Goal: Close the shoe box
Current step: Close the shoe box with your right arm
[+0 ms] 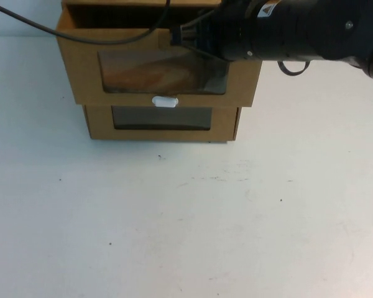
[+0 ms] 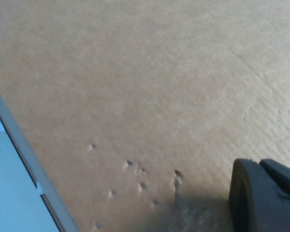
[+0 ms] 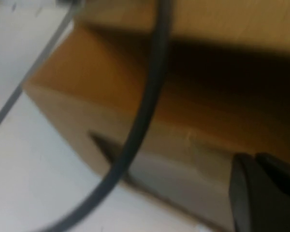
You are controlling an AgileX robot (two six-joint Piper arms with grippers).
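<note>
The shoe box (image 1: 158,68) is the upper of two stacked brown boxes. Its drawer is pulled out toward me, with a clear window and a white pull tab (image 1: 164,100) below it. My right gripper (image 1: 176,36) reaches in from the right; its shut fingertips are at the top rim of the drawer front. In the right wrist view the gripper (image 3: 258,166) is close against the box's front (image 3: 183,159). My left gripper (image 2: 260,169) is out of the high view. It is shut and almost touches a flat cardboard surface (image 2: 150,87).
The twin brown box (image 1: 161,121) sits under the shoe box on the white table (image 1: 186,223). A black cable (image 1: 81,34) hangs across the open drawer and shows in the right wrist view (image 3: 145,106). The right arm (image 1: 298,28) covers the box's right rear corner.
</note>
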